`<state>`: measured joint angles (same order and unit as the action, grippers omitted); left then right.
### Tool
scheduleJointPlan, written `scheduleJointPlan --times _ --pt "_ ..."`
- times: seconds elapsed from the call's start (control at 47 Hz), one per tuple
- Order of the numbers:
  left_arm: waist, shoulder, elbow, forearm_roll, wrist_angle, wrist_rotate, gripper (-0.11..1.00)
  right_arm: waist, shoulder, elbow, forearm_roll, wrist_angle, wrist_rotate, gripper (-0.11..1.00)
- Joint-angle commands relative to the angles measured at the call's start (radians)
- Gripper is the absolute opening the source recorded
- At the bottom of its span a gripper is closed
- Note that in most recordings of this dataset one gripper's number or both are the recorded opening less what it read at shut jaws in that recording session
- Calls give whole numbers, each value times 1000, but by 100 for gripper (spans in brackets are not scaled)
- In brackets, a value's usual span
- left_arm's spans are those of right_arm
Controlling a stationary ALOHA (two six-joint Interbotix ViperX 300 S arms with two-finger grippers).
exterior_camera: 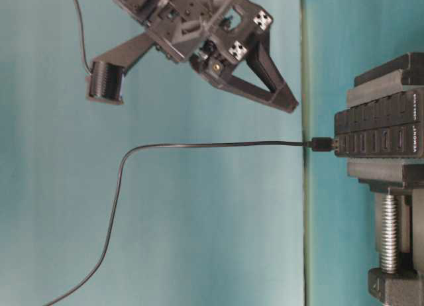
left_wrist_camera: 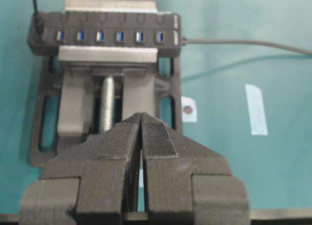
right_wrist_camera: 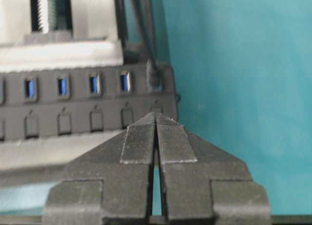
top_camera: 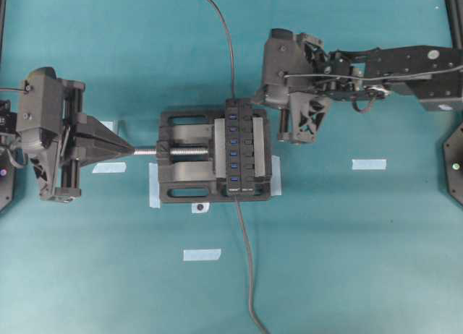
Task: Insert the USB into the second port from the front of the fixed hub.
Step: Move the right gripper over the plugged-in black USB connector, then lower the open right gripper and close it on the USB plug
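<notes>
Closest to the lens, the left hand has its two ribbed pads pressed flat together and holds nothing. It hangs tilted downward, well above the surface, aimed at the end of the vise screw but just short of it, by the look of it parked out of the way.

Next comes the black vise, taped down at its corners. It clamps the fixed hub between its pale faces so that the row of blue ports faces up and the bar cannot shift under a push.

The second port, counted from the white-printed end, is vacant. The USB stands upright in the port at the opposite, far end, and its thin cable rises from it and trails off.

Furthest right, the right hand is likewise clenched and empty. It hangs above the hub's far end, tilted downward, with its tips just beside the plug but clear of it. To my eye it must spread its pads before it can pinch the plug, pull it straight up and carry it along the row.
</notes>
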<state>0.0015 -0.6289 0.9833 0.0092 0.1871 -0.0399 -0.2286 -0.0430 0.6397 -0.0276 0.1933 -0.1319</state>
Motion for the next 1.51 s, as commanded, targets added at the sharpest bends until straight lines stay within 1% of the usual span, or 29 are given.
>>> scheduleJointPlan --times 0.0,0.276,0.404,0.531,0.616,0.68,0.723,0.765,0.786,0.808,0.893,0.935,0.978,1.02,1.126,1.233,1.488 --pt "-2 -3 -20 0 -3 0 0 -3 -3 -28 0 -11 -9 2" --pt "-2 -3 -18 2 -3 0 0 -5 0 -37 -2 -12 -9 2" --pt "-2 -3 -18 0 -3 2 0 -8 3 -40 -2 -5 -5 4" --pt "-2 -2 -18 0 -5 2 0 -8 3 -40 0 -3 -5 9" --pt "-2 -3 -18 2 -3 2 0 -8 6 -43 -2 -3 -6 16" --pt "-2 -2 -18 2 -3 0 0 -8 9 -49 0 -2 -5 24" --pt "-2 -3 -18 0 -3 0 0 -8 14 -54 0 0 -3 32" --pt "-2 -2 -18 2 -3 2 0 -8 17 -58 0 2 -3 42" --pt "-2 -2 -18 0 -5 0 0 -8 18 -61 0 5 -3 48" --pt "-2 -3 -18 2 -5 2 0 -8 20 -63 -2 5 -3 56" --pt "-2 -2 -18 2 -3 2 0 -6 28 -72 -2 8 -2 79" --pt "-2 -2 -18 2 -3 0 0 -5 31 -77 0 8 -3 88" --pt "-2 -2 -18 0 -5 0 0 -6 32 -81 0 8 -3 95" --pt "-2 -3 -18 2 -3 0 0 -6 34 -84 0 8 -3 96" --pt "-3 -3 -18 2 -5 0 0 -6 37 -91 0 8 -5 91" --pt "-2 -2 -17 0 -3 2 0 -6 40 -97 0 14 -5 91" --pt "-2 -2 -14 2 -5 0 0 -2 72 -175 0 169 -9 91"
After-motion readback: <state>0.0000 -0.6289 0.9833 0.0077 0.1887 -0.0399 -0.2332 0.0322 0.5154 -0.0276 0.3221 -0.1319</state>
